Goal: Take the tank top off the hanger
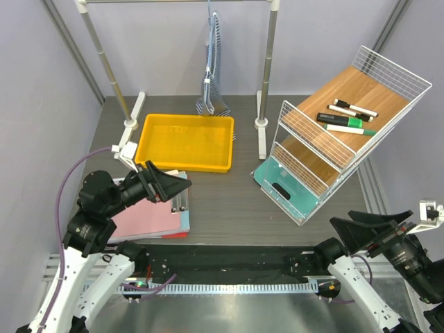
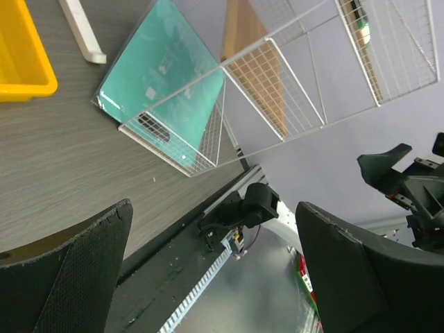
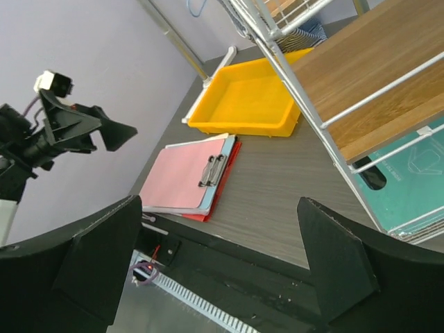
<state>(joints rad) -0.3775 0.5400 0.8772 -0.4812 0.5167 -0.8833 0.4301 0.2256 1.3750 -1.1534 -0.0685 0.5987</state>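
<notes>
Not begun: no hold yet on the tank top (image 1: 214, 76), draped on the hanger (image 1: 209, 12) at the far rail (image 1: 173, 1). On the move, left gripper (image 1: 173, 186) and right gripper (image 1: 350, 229), jaws wide open, empty. Left to do: reach, grasp, slide off.

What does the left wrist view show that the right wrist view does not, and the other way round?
Only the left wrist view: the right hand seen from outside. Only the right wrist view: the clipboards, the left hand seen from outside, a rack pole, and a bit of the striped tank top behind the wire shelf. Both: the yellow tray, the wire shelf, the teal board under it, and the table.
</notes>
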